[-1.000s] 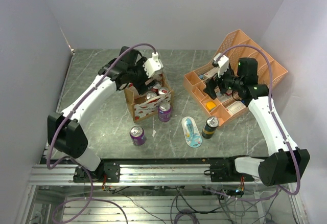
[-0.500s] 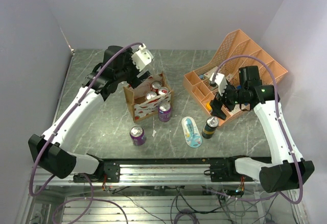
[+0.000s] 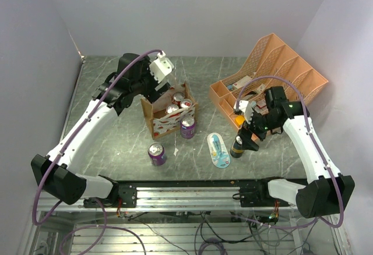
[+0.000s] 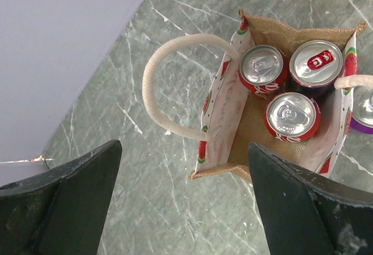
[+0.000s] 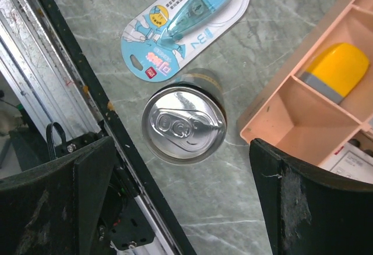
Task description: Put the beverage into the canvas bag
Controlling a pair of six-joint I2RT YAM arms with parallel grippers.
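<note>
The left gripper [image 4: 183, 173] hangs above the left side of the bag [image 3: 168, 118], its fingers wide apart with nothing between them. Near it on the grey table [image 3: 116, 144], left of centre, a purple can [image 3: 155, 153] stands upright by itself.

The bag stands open. One white handle [image 4: 157, 92] droops out over its far wall and the other [image 4: 355, 80] lies across its near wall. Three cans stand upright inside, packed against each other in the right part: two red cans [image 4: 263, 68] with silver lids and a red-topped can [image 4: 316, 63]. The left part of the bag floor shows bare cloth. A second purple can [image 3: 187, 127] stands outside, touching the bag's right near corner.

Right of that, a blue tape dispenser [image 5: 186, 25] on its card lies flat on the table. Just beside it stands the black can [image 5: 183, 124], upright on the table, well apart from the bag and close to the near corner of the organizer [image 3: 274, 63]. The right gripper [image 5: 182, 144] is straight above this can, one finger on either side of it, spread wider than the can and not touching it.

The orange organizer fills the far right. One near compartment holds a yellow item [image 5: 338, 71]; the other contents are too small to tell.
</note>
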